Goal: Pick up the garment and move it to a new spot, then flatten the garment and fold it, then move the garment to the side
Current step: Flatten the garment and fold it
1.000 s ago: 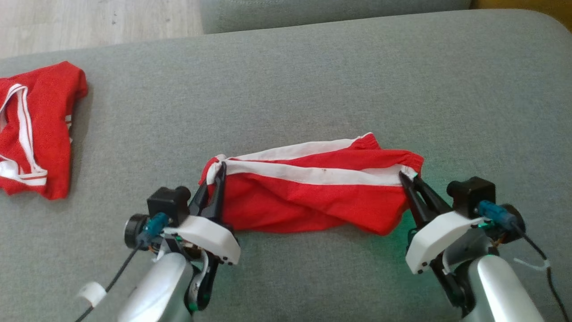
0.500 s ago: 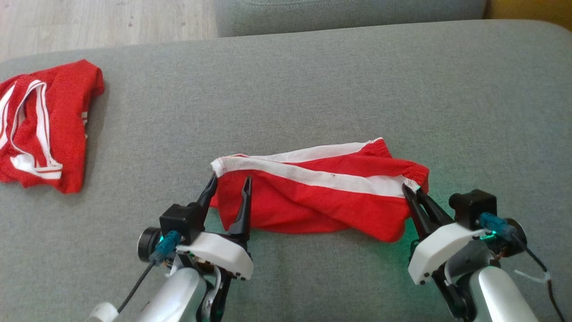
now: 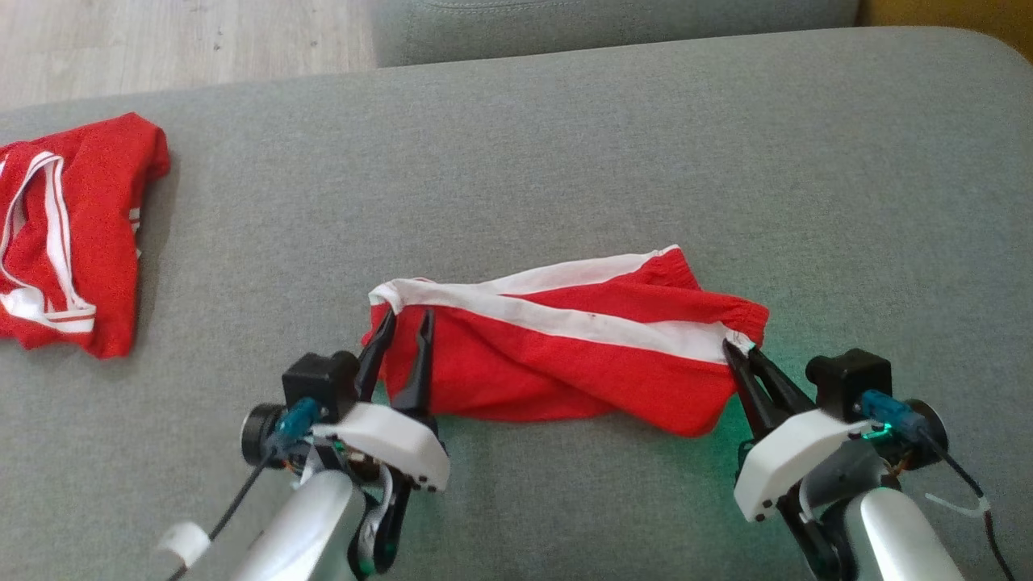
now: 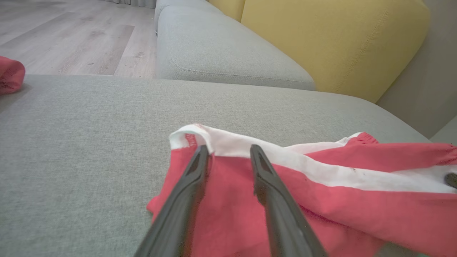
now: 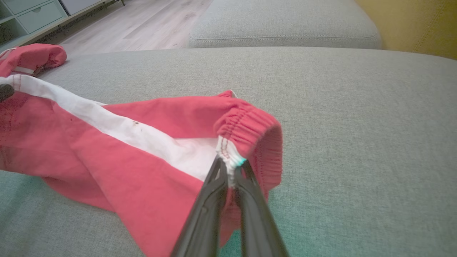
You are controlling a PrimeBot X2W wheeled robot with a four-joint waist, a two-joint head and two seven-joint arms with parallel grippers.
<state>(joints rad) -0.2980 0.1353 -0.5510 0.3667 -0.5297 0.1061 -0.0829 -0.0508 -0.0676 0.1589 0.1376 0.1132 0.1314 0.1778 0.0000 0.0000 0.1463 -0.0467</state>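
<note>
Right now, your left jaws stand parted over the left end of the red shorts [image 3: 565, 363], which lie bunched across the near part of the grey sofa seat [image 3: 565, 161]. Your right jaws pinch the white stripe at the waistband end.

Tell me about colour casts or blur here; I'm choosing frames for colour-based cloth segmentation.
Head view: a green glow tints the grey fabric sofa cushion beside the right claw, by the red shorts with a white stripe. Right wrist view: the same teal cast on the cushion and the pinched hem. Left wrist view: no cast; the left claw looks soft low down.
</note>
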